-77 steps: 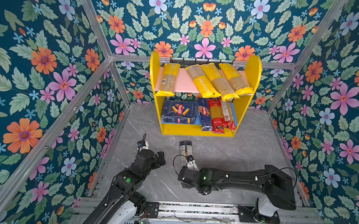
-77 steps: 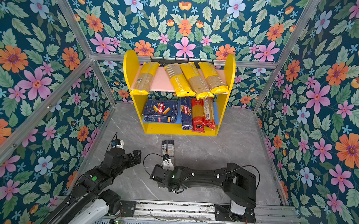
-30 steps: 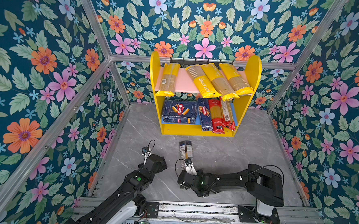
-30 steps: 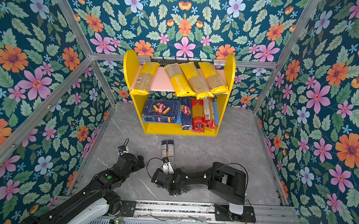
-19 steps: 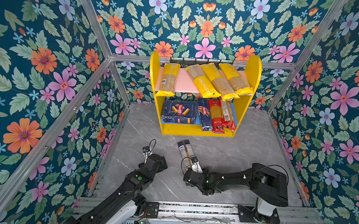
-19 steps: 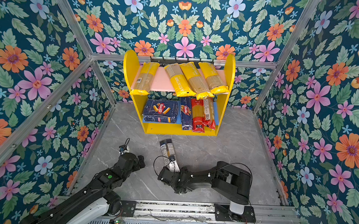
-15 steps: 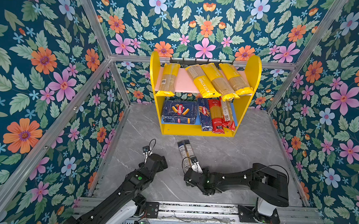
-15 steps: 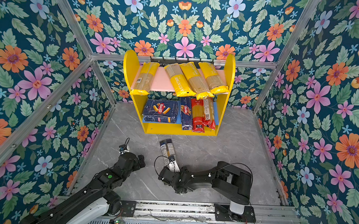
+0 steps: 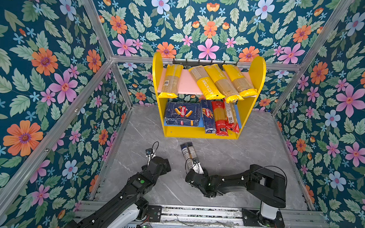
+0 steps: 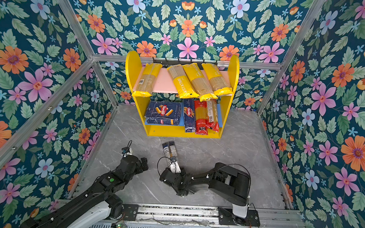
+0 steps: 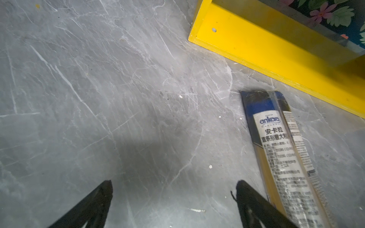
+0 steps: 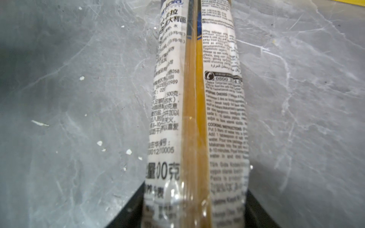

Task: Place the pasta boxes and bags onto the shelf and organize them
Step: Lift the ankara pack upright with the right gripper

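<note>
**Top views:** The shelf (image 9: 254, 69) stands at 12 o'clock, against the back wall. Four yellow bags (image 9: 217, 82) lie on its upper board. Two boxes (image 9: 182, 114) and two red bags (image 9: 220, 118) lie on the lower board. The navy bag (image 9: 188, 153) lies on the table (image 9: 250, 148) at 6 o'clock from the shelf, apart from it. The right gripper (image 9: 192, 167) is at its near end. The left gripper (image 9: 166, 166) sits at 9 o'clock from that, apart.

**Left wrist:** The left gripper (image 11: 173, 184) is wide open over the table, with the navy bag (image 11: 280, 150) just beside it.

**Right wrist:** The right gripper (image 12: 195, 192) is closing around the navy bag (image 12: 195, 108). Its fingers (image 12: 126, 215) are at both sides.
</note>
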You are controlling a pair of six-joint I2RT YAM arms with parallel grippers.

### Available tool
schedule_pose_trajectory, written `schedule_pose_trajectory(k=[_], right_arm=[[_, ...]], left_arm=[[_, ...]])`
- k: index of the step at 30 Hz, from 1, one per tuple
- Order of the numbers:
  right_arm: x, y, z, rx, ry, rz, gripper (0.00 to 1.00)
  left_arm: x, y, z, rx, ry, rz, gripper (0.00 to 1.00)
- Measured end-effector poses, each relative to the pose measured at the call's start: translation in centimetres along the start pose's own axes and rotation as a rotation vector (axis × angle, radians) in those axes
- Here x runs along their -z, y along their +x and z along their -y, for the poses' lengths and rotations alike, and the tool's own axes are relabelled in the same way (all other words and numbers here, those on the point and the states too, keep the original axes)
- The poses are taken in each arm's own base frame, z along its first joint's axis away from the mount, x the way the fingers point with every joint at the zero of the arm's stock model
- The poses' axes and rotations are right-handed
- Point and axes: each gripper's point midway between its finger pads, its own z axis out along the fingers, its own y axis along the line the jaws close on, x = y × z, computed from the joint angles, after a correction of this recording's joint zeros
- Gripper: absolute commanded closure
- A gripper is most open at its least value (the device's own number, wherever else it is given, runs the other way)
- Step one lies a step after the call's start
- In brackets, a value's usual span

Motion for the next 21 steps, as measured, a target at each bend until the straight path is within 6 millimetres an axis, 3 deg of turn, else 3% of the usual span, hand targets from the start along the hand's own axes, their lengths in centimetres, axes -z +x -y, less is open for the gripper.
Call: schedule_pose_trajectory(k=[5,13,21], right_arm=[[0.1,-0.2,0.1,-0.05,-0.01,0.016,0.8],[1.7,-0.4,-0.5,-0.066,-0.064,-0.031,0.9],[4.5,-0.5,-0.1,-0.014,-0.077,-0.126,0.97]], left_arm=[[0.4,-0.9,0.2,0.002,-0.01,0.014,0.01],[1.4,-2.5,0.5,0.009,-0.012,0.047,0.01],[1.7,-3.0,0.4,0.002,-0.033,0.043,0.0]])
